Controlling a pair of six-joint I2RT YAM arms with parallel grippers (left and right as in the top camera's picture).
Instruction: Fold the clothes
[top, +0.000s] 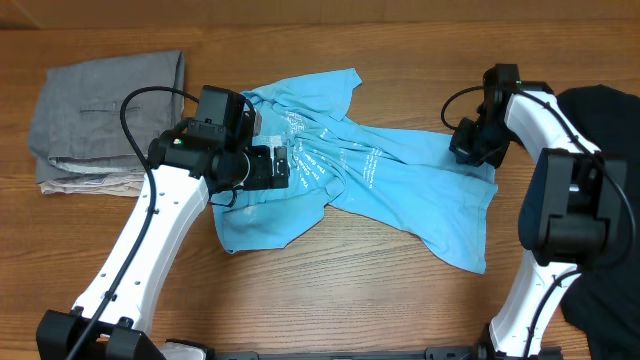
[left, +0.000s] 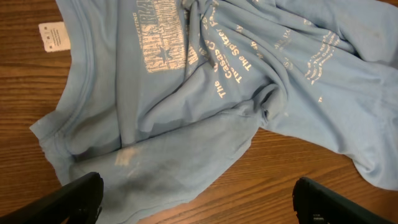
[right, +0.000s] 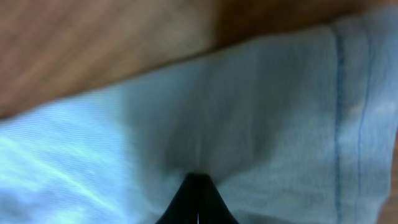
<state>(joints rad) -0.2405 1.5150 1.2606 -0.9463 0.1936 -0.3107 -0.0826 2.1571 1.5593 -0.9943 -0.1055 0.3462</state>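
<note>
From above, a light blue shirt (top: 400, 175) lies crumpled and spread across the middle of a wooden table (top: 350, 300). The left gripper (top: 283, 166) hangs over the shirt's printed part, with most of the cloth stretching away beyond its fingertips. The right gripper (top: 468, 152) is down at the opposite end of the shirt, right at the cloth's upper edge. A folded grey cloth (top: 105, 115) lies to the left of the left gripper, in the table's far corner. A black cloth (top: 610, 200) lies behind the right gripper, at the table's edge. From the left wrist, the two dark fingers (left: 81, 198) show only at the bottom corners, spread wide with nothing between them. They hang clear above the surface. A sleeve lies just ahead of them, partly under the gap, with bare wood under the rest. The white lettering runs farther ahead, and a small white tag (left: 53, 35) lies on the wood far ahead, off to the side of the near finger. From the right wrist, the view is close and blurred. The dark fingertips (right: 198, 200) meet in a narrow point at the bottom centre, with only a thin line between them. They are pinched onto the blue cloth, which puckers toward them. A stitched hem (right: 348, 93) runs to one side of the fingers, and bare wood shows ahead of them past the cloth's edge.
</note>
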